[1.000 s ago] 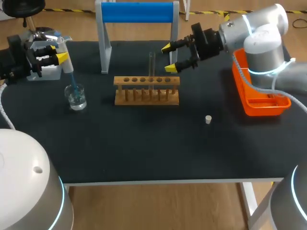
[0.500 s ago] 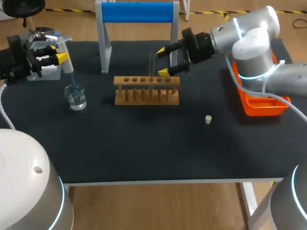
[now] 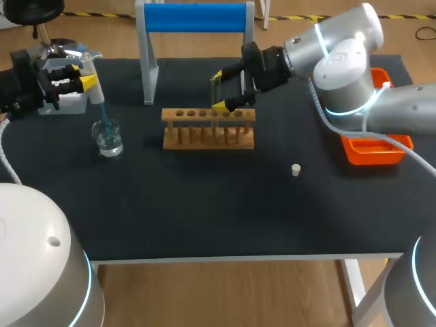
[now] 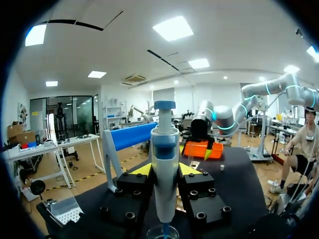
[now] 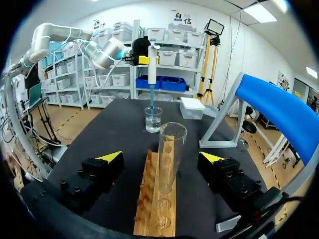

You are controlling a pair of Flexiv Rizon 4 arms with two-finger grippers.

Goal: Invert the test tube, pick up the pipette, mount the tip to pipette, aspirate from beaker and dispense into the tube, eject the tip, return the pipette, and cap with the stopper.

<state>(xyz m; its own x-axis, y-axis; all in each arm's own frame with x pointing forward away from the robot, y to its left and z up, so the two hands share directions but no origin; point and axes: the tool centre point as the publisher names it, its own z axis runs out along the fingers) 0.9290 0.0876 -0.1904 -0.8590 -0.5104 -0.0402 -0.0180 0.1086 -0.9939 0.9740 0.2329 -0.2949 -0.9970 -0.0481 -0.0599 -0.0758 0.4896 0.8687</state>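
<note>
Pipette (image 3: 93,87) and beaker (image 3: 109,139) sit together near the worktop's (image 3: 204,211) far left corner. The left gripper (image 3: 87,73) pinches the pipette's body from both sides and holds it upright, so that the blue tip dips straight down into the beaker's liquid. This looks like the aspirating step.

Toward the middle of the far edge stands the wooden rack (image 3: 208,129). The test tube (image 3: 215,95) stands upright in one of its holes, mouth up and ready to take liquid. The right gripper (image 3: 219,90) comes in level from the right edge with its fingers spread, one on each side of the tube. The right wrist view shows a clear gap between the glass and each yellow tip, so nothing is gripped yet. The likely purpose is to steady the tube, or lift it, for dispensing.

The stopper (image 3: 296,169) lies alone on the bare cloth nearer the right edge, apart from the rack, within the right arm's reach for capping last. An orange tray (image 3: 375,151) sits at the right edge, partly under that arm, probably to catch the ejected tip. The blue-barred stand (image 3: 194,17) at the far edge holds nothing and probably awaits the pipette's return.
</note>
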